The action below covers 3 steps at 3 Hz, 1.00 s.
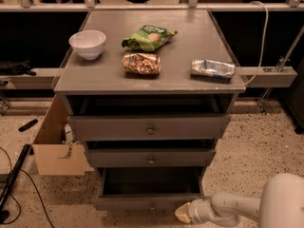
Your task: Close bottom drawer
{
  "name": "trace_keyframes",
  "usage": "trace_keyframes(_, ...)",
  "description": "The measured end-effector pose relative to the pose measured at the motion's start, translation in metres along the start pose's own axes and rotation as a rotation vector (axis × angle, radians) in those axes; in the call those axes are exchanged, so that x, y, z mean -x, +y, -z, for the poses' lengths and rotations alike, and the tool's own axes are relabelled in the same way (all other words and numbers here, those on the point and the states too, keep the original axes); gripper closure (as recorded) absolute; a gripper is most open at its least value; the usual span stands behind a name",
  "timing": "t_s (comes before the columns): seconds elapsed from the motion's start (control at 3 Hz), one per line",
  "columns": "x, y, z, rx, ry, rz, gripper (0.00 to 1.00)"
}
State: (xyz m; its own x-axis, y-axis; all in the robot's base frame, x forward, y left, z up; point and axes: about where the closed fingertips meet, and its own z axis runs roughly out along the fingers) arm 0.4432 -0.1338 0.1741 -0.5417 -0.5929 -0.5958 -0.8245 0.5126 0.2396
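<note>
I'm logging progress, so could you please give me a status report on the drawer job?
Gripper low, at front right of bottom drawer. Drawer pulled out, not yet closed. No visible obstruction.

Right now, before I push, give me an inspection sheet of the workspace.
Surface: grey cabinet top, holding four items.
Job's things: bottom drawer pulled out, dark box showing.
Clutter: white bowl, green bag, brown snack bag, silver packet on top.
Grippers: gripper low, by the right part of the bottom drawer's front; contact cannot be told.
Cables: white cable at right; black cable on the floor, left.
Surroundings: cardboard box left of the cabinet; speckled floor.
</note>
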Motion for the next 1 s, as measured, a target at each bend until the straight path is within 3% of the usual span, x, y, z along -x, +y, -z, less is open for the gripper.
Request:
trace_keyframes(0.33, 0.019, -0.018, -0.004, -0.028, -0.005, 0.007, 1.0)
trace_keyframes(0.67, 0.019, -0.018, -0.017, -0.047, -0.02, 0.023, 1.0)
trace_keyframes(1.0, 0.019, -0.018, -0.017, -0.047, -0.02, 0.024, 0.82)
